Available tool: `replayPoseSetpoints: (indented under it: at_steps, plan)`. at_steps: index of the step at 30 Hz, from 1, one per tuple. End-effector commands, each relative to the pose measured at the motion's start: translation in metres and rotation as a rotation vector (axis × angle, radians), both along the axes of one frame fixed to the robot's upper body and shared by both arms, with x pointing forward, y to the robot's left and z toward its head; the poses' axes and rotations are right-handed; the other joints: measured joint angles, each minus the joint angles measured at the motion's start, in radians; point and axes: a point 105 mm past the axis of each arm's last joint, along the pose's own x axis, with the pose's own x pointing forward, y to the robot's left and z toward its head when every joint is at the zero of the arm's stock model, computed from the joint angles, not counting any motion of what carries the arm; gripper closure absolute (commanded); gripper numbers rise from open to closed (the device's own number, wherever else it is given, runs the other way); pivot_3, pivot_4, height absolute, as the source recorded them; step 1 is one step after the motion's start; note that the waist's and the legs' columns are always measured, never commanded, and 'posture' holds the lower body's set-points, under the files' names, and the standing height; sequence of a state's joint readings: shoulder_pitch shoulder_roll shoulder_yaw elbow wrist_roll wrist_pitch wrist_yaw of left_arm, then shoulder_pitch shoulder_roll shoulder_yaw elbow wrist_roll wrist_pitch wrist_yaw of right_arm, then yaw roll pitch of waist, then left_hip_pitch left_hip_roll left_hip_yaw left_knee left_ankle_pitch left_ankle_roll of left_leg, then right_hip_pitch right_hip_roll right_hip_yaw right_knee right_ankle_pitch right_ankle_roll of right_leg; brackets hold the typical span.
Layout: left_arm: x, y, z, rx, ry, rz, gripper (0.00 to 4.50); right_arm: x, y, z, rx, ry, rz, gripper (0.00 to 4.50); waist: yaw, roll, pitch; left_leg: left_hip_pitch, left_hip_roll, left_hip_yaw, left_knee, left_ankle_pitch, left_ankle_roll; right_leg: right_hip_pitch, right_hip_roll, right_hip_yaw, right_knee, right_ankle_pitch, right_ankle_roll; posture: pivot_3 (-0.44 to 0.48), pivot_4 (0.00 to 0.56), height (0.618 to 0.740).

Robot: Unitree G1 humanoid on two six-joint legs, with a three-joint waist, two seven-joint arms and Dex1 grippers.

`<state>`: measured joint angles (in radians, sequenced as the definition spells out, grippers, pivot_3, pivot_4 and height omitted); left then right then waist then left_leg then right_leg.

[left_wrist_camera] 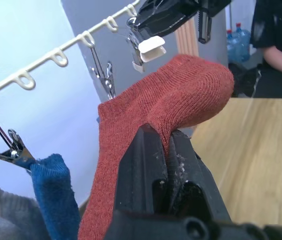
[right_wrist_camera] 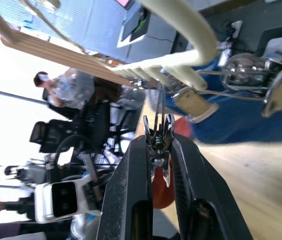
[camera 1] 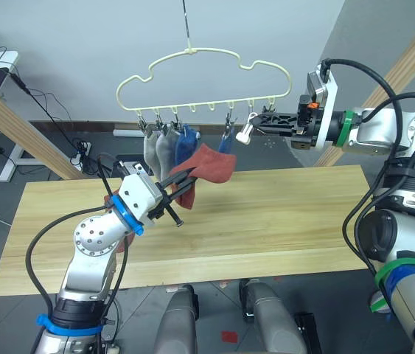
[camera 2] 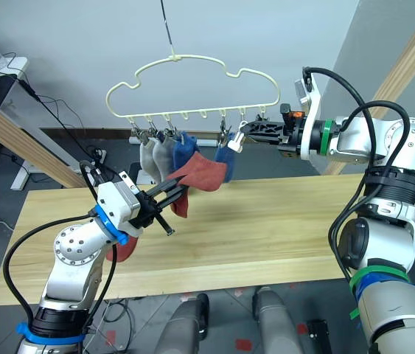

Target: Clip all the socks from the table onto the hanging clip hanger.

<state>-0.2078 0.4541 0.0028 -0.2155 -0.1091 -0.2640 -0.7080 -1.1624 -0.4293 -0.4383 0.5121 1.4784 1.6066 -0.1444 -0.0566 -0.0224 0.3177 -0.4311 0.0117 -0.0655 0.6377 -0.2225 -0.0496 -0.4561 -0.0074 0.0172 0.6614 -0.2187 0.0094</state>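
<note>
The pale yellow-green clip hanger [camera 1: 207, 74] hangs by its hook above the far edge of the table [camera 1: 281, 221]. Two light grey socks [camera 1: 157, 147] and a blue sock [camera 1: 186, 140] hang from its left clips. Another blue sock [camera 1: 226, 143] hangs nearer the middle. My left gripper [camera 1: 186, 177] is shut on a rust-red sock [camera 1: 211, 166], held just below the row of clips. My right gripper [camera 1: 257, 125] reaches in from the right and is shut on a white-tipped metal clip [camera 1: 244, 133] of the hanger. A patch of rust-red [camera 2: 122, 249] shows under my left forearm.
Slanted pale wooden poles stand at the left [camera 1: 15, 122] and right [camera 1: 406, 66] of the table. Cables and a power strip [camera 1: 82, 151] lie on the floor behind. A person [left_wrist_camera: 281, 45] sits beyond the table's end in the left wrist view.
</note>
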Motion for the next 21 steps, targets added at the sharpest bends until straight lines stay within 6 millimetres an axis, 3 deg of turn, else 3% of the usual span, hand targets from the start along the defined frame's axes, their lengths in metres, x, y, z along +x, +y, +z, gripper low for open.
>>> replayPoseSetpoints:
  at_steps: [1, 13, 21]
  plan:
    - [0.000, -0.002, 0.006, -0.020, -0.037, 0.002, 4.47, -0.008, 0.001, 0.017, 0.033, -0.036, 0.039, 4.30, 0.000, 0.000, 0.000, 0.000, 0.000, 0.000, 0.000, 0.000, 0.000, 0.000, 0.000, 0.000, 0.000, 0.000, 0.000, -0.049, 0.334, 0.740]
    - [0.009, -0.007, 0.020, -0.067, -0.076, 0.010, 4.47, -0.017, 0.009, 0.012, 0.032, -0.019, 0.024, 4.30, 0.000, 0.000, 0.000, -0.002, 0.000, 0.001, 0.004, -0.001, 0.003, 0.000, 0.001, 0.000, 0.000, 0.000, 0.000, -0.053, 0.343, 0.740]
    - [0.009, -0.010, 0.018, -0.061, -0.077, 0.001, 4.47, -0.017, 0.011, 0.012, 0.031, -0.029, 0.015, 4.30, -0.001, 0.000, 0.000, -0.002, 0.001, 0.000, 0.005, -0.002, 0.003, 0.000, 0.001, -0.001, 0.001, 0.000, 0.001, -0.055, 0.344, 0.740]
